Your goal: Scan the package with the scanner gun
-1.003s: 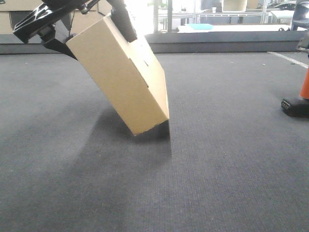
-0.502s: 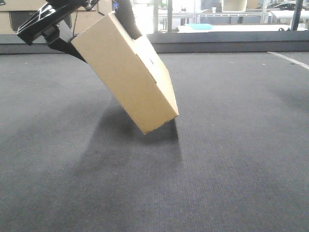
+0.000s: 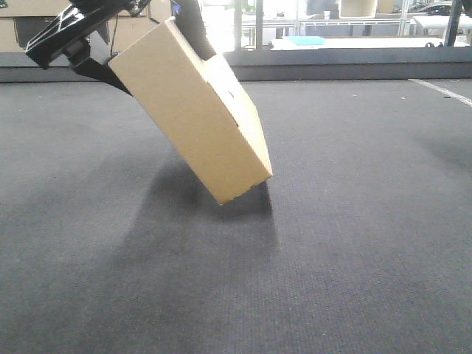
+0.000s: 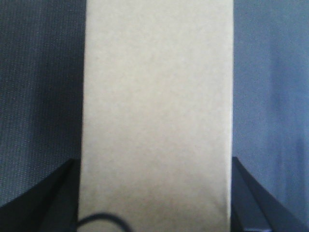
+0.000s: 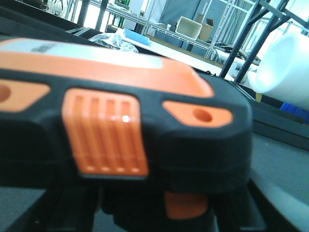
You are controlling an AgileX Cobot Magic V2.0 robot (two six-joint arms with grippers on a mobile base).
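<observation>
Upper left of the front view, the package (image 3: 192, 110) hangs steeply tilted, top end high and lower corner down at the carpet (image 3: 354, 258). Corner looks like it touches, but can't confirm because of the shadow under it. No white label visible on the faces shown, only a small dark mark on the upper face. The left gripper (image 4: 154, 198) clamps the package's top end. In the left wrist view the plain tan narrow face fills the middle, with black fingers (image 4: 58, 193) pressed against both sides, so the jaws are set about box-thickness apart and holding it.

The scanner gun (image 5: 120, 121) fills the right wrist view, very close: black body, orange ribbed panel, orange inserts. It does not appear in the front view. The right gripper (image 5: 140, 220) shows only as blurred dark shapes low in frame, so I can't tell how its jaws stand or whether they grip the scanner gun.

Background: stacked cartons (image 3: 22, 15) far left, a blue item (image 3: 302, 40) on a bench, a white roll (image 5: 285, 63).

Progress, as a judgement: package is picked up and presented, and the scanner gun is at the right wrist. Left to do: find the label face, bring the scanner head to point at it, and scan. No sign of aiming yet.
</observation>
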